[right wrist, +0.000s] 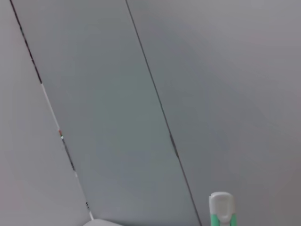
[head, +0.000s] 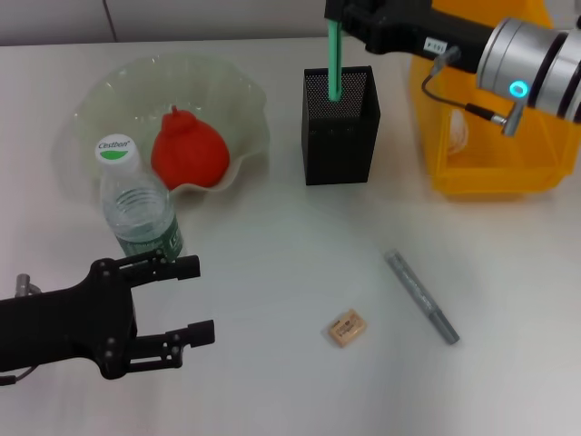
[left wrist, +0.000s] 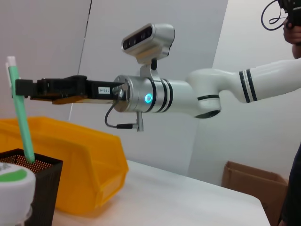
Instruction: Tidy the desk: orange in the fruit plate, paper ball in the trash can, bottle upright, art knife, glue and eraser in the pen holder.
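My right gripper (head: 337, 13) is shut on a green glue stick (head: 333, 59) with a white top and holds it upright, its lower end inside the black mesh pen holder (head: 340, 136). The left wrist view shows this grip (left wrist: 19, 87) on the stick (left wrist: 22, 127) above the holder (left wrist: 42, 188). The stick's top shows in the right wrist view (right wrist: 221, 209). The orange (head: 188, 150) lies in the glass fruit plate (head: 109, 91). The bottle (head: 136, 204) stands upright. My left gripper (head: 195, 300) is open and empty just in front of it. A grey art knife (head: 422, 297) and an eraser (head: 347, 328) lie on the desk.
A yellow bin (head: 490, 173) stands to the right of the pen holder, under my right arm, with something white inside (head: 458, 132). The bin also shows in the left wrist view (left wrist: 84, 155), behind the bottle's cap (left wrist: 11, 179).
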